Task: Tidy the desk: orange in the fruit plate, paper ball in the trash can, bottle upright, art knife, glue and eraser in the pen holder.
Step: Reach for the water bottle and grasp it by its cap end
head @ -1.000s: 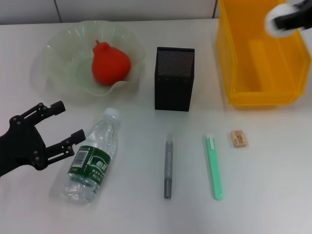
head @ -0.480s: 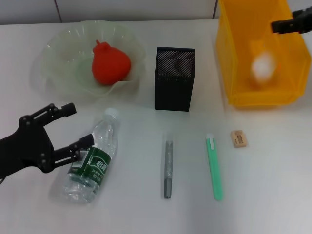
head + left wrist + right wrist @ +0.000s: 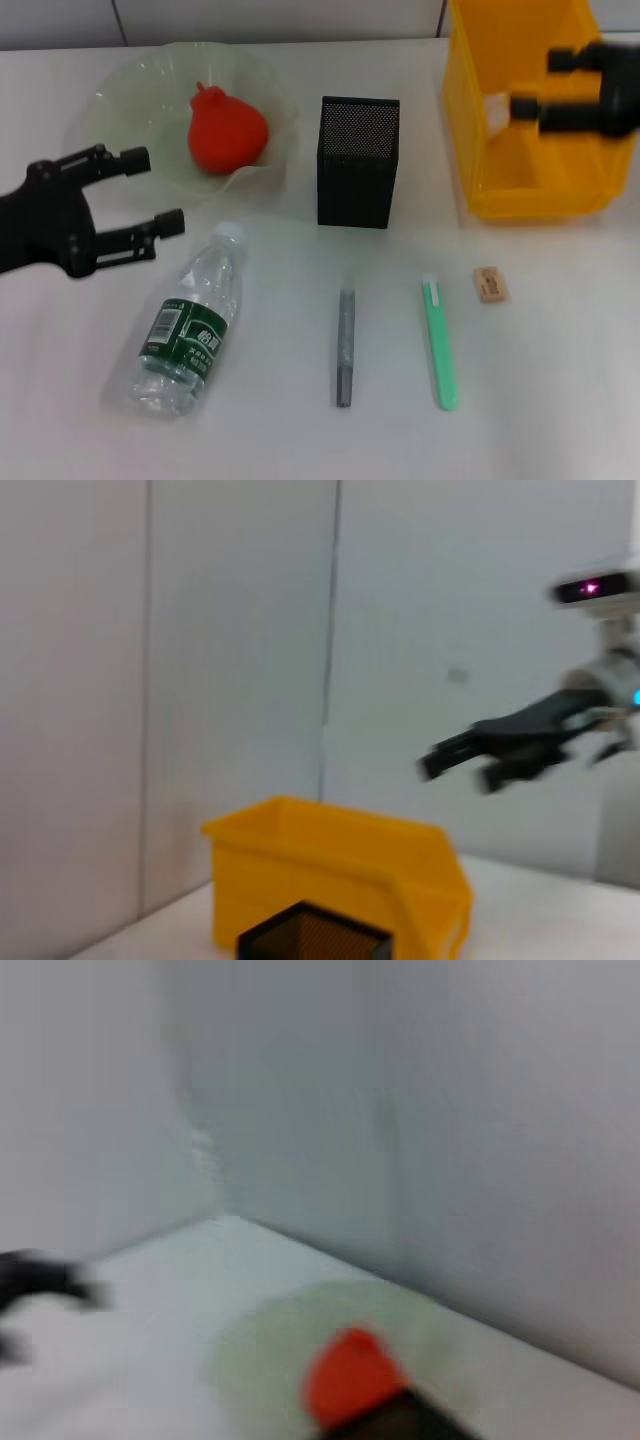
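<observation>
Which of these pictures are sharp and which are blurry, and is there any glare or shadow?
Head view: sharp and evenly lit, soft shadows beside the pen holder and bottle; only the right gripper over the trash can smears. Left wrist view: slightly soft. Right wrist view: heavily blurred, the orange a red blob. No strong glare anywhere.

Red-orange orange, pale-green fruit plate, yellow trash can, black-mesh pen holder.
</observation>
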